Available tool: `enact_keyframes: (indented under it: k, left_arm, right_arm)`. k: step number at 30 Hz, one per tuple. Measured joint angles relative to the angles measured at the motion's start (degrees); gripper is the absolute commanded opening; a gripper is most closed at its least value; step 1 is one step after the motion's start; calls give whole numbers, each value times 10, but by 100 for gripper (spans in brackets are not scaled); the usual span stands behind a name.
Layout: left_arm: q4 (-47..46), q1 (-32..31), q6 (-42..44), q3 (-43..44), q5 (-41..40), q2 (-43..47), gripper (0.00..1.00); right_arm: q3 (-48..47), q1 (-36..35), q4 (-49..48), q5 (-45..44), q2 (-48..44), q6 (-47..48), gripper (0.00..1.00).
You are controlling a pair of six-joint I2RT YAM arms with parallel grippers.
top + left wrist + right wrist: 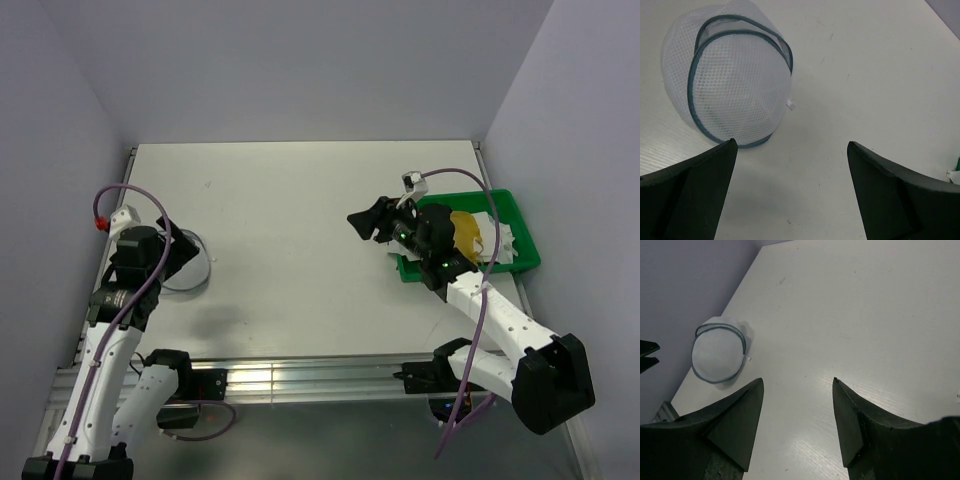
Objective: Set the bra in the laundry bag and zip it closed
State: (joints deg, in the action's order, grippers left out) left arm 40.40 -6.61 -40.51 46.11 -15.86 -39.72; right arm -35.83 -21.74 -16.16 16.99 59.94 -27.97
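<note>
The laundry bag is a round white mesh pouch with grey-blue hoop rims, lying on the table at the left. It also shows in the left wrist view and, small and far off, in the right wrist view. Its white pull tab sticks out at the right side. My left gripper is open and empty, just short of the bag. A mustard-yellow garment, apparently the bra, lies in the green tray. My right gripper hangs open and empty over bare table, left of the tray.
White cloth or paper lies beside the yellow garment in the tray. Purple walls close in the table at the back and both sides. Both arms' bases sit on the metal rail at the near edge.
</note>
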Motion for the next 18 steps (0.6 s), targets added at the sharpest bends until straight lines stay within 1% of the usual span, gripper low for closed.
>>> enact_keyframes:
  k: [4, 8, 9, 11, 13, 16, 18]
  left_arm:
    - [-2, 0, -11, 1, -6, -18, 96]
    - [-14, 3, -16, -1, -26, -17, 86]
    - [-23, 6, -17, -4, -30, -18, 82]
    - [-36, 20, -17, -12, -34, -26, 78]
    - [-50, 47, -17, -24, -34, -46, 75]
    - [-55, 107, -15, -33, -31, -86, 74]
    - [-57, 141, -10, -41, -30, -97, 73]
  right_arm:
    - [-6, -2, 7, -4, 4, 4, 64]
    - [-12, -3, 13, -9, 9, 7, 64]
    - [-14, -3, 15, -10, 10, 7, 64]
    - [-16, -4, 16, -11, 14, 9, 64]
    - [-17, -5, 16, -11, 18, 9, 64]
    - [-21, -8, 19, -11, 31, 9, 64]
    - [-26, -9, 24, -11, 43, 10, 64]
